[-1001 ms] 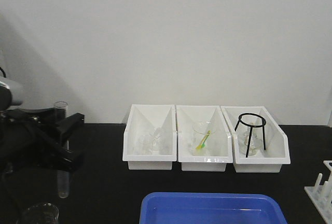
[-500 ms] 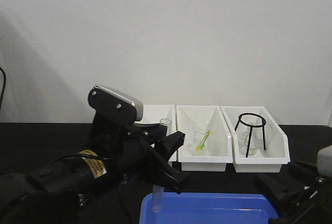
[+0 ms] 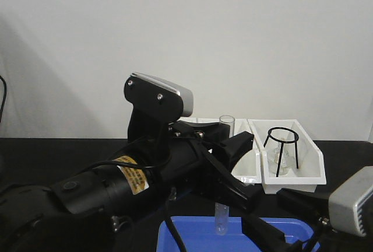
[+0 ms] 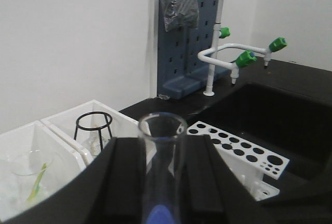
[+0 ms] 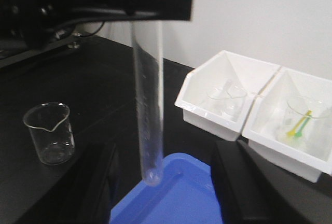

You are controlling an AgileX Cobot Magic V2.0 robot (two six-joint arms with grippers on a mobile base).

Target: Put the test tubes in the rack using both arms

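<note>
1. Glass test tube (image 5: pixel 148 105) hangs upright, long axis vert., upper part clamped in left claw (image 4: pixel 162 151).
2. Right claw (image 5: pixel 171 182): fingers wide apart, empty. Tube's lower end hangs just ahead of it, so probably handover next.
3. Below the tube: blue tray (image 5: pixel 176 195) on black bench (image 5: pixel 93 89).
4. Rack (image 4: pixel 239 154) lies to the right; visible holes are empty.

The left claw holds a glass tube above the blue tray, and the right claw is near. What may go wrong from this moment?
1. The test tube hangs upright in the left claw, its round end above the blue tray. A release before the open right claw closes would likely drop it.
2. The two claws are close together, so a small misalignment could knock or crack the thin glass.
</note>
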